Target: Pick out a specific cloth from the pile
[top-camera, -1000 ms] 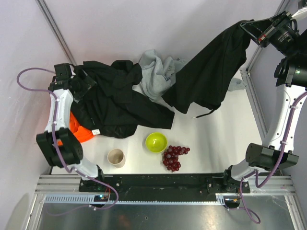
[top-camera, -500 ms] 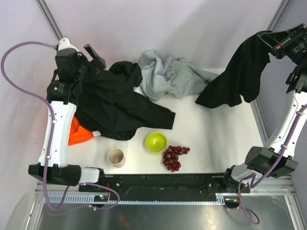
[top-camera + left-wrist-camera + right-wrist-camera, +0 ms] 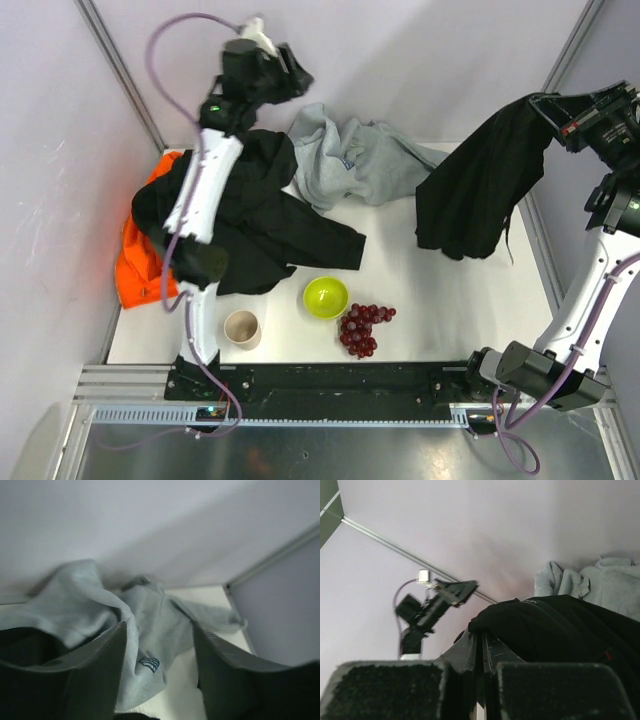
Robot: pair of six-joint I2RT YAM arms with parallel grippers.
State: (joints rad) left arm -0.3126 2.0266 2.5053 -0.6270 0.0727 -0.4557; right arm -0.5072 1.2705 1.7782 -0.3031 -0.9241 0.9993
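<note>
Since half a second ago the left arm (image 3: 195, 190) has swung up and away from the left end of the pile (image 3: 240, 215). It is now stretched toward the back wall (image 3: 400, 60), with the left gripper (image 3: 288, 76) high above the pile's far edge. With the arm gone from that side, more of the orange garment (image 3: 140, 250) shows at the pile's left. The cloth (image 3: 480, 185) has swung too: it hangs narrower and straighter than before, and its lower hem has dropped nearer the table (image 3: 450, 300). The right gripper (image 3: 545, 103) has barely shifted.

The left gripper's fingers (image 3: 100, 675) are about half open and closing, with nothing between them. Its wrist camera looks past them at the grey sweatshirt (image 3: 150, 630) and its dark chest logo.

The right arm (image 3: 590, 270) rises steeply from its base along the table's right edge, its wrist turned inward near the top right corner. The right gripper (image 3: 481, 647) is clamped narrow on a fold of the cloth (image 3: 560, 625).

The cloth dangles from that grip over the right part of the table, well apart from the large black garment (image 3: 260, 235) in the pile. Its left edge lies just beside the sweatshirt's (image 3: 360, 165) sleeve, and I cannot tell whether they touch. Nor can I tell whether the hem reaches the tabletop.
</note>
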